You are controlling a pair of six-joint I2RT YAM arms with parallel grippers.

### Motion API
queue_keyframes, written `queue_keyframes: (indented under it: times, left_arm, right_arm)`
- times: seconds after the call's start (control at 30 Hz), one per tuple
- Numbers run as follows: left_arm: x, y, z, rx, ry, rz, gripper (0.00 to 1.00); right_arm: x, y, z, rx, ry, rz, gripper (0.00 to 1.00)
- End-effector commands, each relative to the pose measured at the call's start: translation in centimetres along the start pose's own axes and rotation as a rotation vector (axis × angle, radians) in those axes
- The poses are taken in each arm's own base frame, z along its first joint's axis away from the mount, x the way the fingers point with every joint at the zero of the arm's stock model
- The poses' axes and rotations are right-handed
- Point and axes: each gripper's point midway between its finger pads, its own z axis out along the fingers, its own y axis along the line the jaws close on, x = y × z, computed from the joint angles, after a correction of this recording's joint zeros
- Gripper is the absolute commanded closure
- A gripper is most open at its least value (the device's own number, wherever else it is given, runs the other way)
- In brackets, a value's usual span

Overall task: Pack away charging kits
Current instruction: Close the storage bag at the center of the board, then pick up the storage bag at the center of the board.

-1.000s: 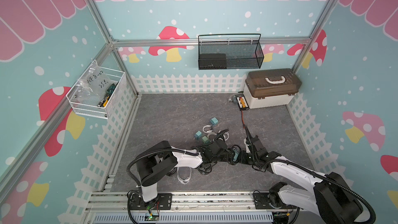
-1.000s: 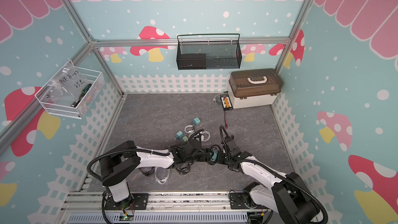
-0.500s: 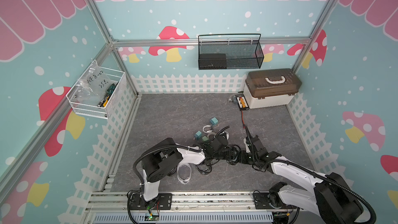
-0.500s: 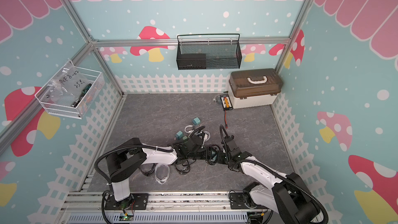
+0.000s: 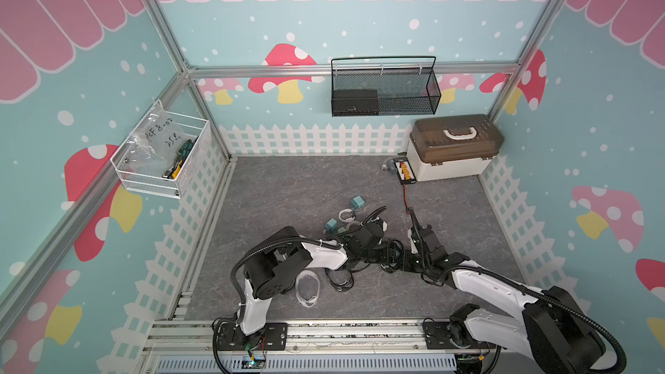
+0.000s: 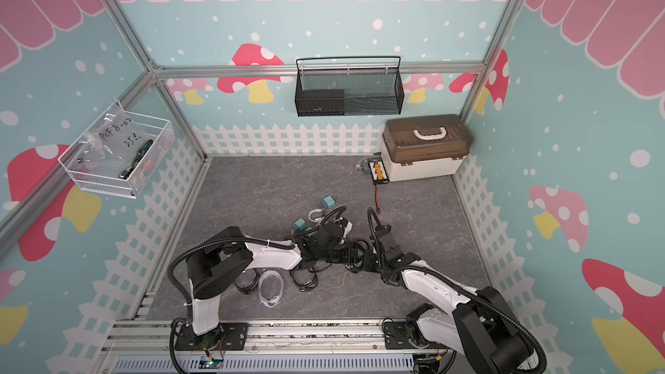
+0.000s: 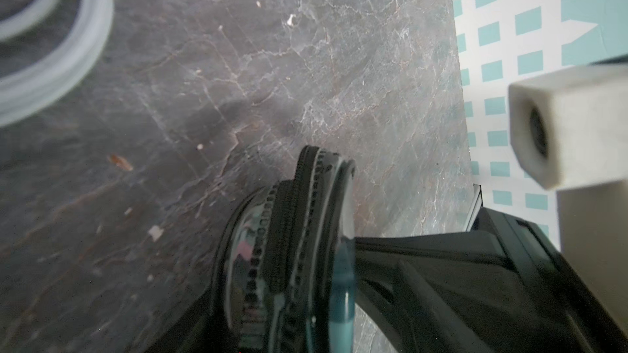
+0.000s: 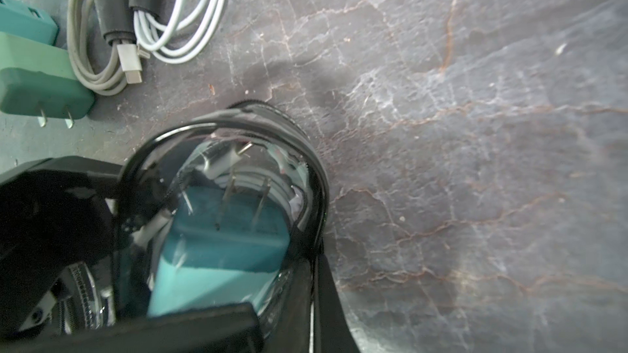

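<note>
Two tools flanked a black-rimmed pouch (image 8: 238, 161) holding a teal charger (image 8: 221, 242), near the bench's (image 5: 288, 192) front. The right tool (image 5: 408, 264) was clamped shut on its rim; the left tool (image 5: 383, 253) stood wide around it, grip unclear.

Teal charger (image 8: 217, 249) behind the clear window of a black-rimmed pouch (image 8: 316, 178). White and greyish cables (image 8: 190, 11). Dark grey floor (image 8: 475, 130), veined pale and rust. Beige box (image 5: 449, 170), brown lid (image 5: 431, 138). Turquoise walls (image 5: 360, 23): white dots, red mushrooms, pink scallops.
</note>
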Motion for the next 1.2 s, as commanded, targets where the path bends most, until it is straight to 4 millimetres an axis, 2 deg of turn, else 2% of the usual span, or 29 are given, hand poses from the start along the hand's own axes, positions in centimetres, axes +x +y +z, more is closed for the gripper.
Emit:
queue_keyframes:
  times: [0.0,0.27,0.8,1.17]
  left_arm:
    - [2.8,3.5,1.2,-0.104,0.104,-0.051,0.27]
    - [3.4,4.4,2.3,-0.137,0.148,-0.070,0.34]
    - [4.5,6.1,2.9,-0.200,0.199,-0.077,0.40]
    - [5.9,7.8,3.2,-0.238,0.244,-0.086,0.55]
  right_arm:
    - [-0.6,0.4,-0.2,-0.018,-0.030,-0.017,1.00]
    - [-0.7,0.4,0.1,-0.017,-0.027,-0.018,1.00]
    - [-1.3,0.8,0.0,-0.037,-0.052,-0.016,1.00]
    - [-1.6,0.7,0.1,-0.032,-0.055,-0.017,1.00]
